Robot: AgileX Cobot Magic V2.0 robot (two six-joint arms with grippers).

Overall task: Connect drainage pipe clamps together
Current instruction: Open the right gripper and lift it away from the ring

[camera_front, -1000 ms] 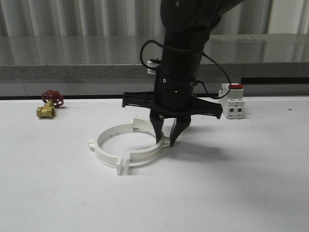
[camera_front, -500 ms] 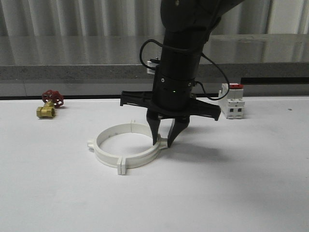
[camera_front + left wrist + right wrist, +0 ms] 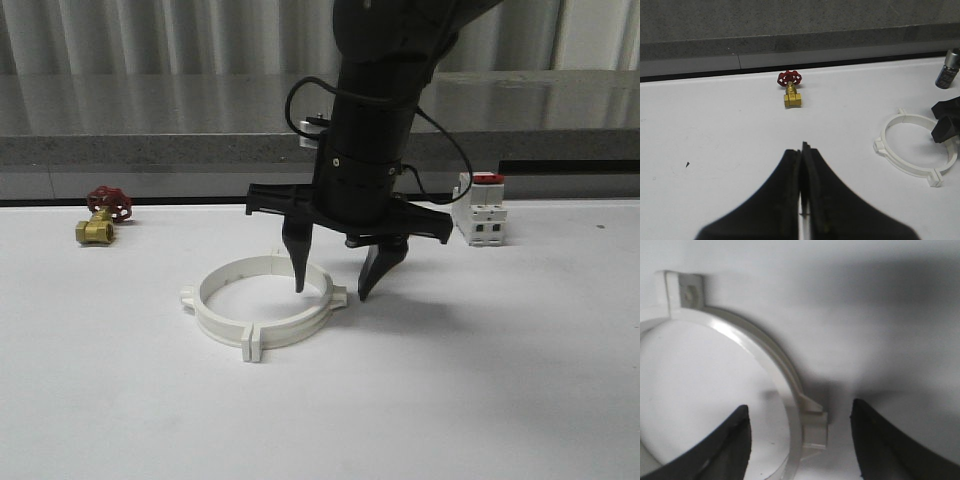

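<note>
White plastic, 2 half-rings: the drainage pipe clamps (image 3: pixel 262 307) now lie flat on the desk (image 3: pixel 480 380) as 1 closed ring, end tabs meeting at the near seam and at the far seam. 1 second ago the right tool (image 3: pixel 333 282) pinched the right-hand lug and the right half stood cocked up, with a gap at the near seam; half a second ago the ring had settled level with the tool still on it. Now the right tool's fingers stand spread wide, one tip over the inside of the ring, the other outside it, just above the lug and touching nothing. In the right wrist view the right half's side lug sits between the parted fingers. Left tool (image 3: pixel 803 200) hangs well apart from the ring, fingers pressed together, holding nothing. Brass valve (image 3: pixel 103 215) and breaker (image 3: pixel 480 209) sit undisturbed at the back. Judgement: release reads as the joining step finished; whether the tabs have truly latched cannot be told.
</note>
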